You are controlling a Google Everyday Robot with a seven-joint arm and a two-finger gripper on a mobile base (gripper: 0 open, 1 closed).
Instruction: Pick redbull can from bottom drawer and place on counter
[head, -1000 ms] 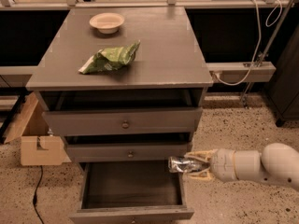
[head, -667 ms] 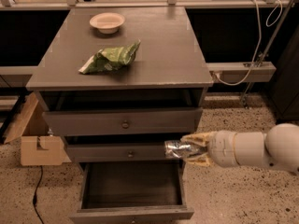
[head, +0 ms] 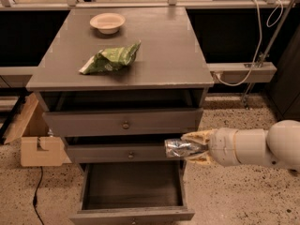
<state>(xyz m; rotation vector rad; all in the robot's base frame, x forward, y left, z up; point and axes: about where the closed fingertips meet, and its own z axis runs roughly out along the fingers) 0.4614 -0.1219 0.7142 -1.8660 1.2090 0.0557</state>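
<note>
Gripper [head: 194, 147] clamps redbull can [head: 178, 148]; can lies horizontal, free end pointing left.

The single camera looks down from high in front, facing the grey wooden cabinet [head: 117, 123] at medium range. The gripper [head: 186, 147] sits lower right, clasping the slim silver redbull can [head: 176, 148].

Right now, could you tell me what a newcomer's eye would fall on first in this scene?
The white arm reaches in from the right, and its tool grips the redbull can sideways in front of the middle drawer, above the pulled-out bottom drawer. On the counter a crumpled green snack bag lies near the front left, with a pale bowl toward the back.
</note>
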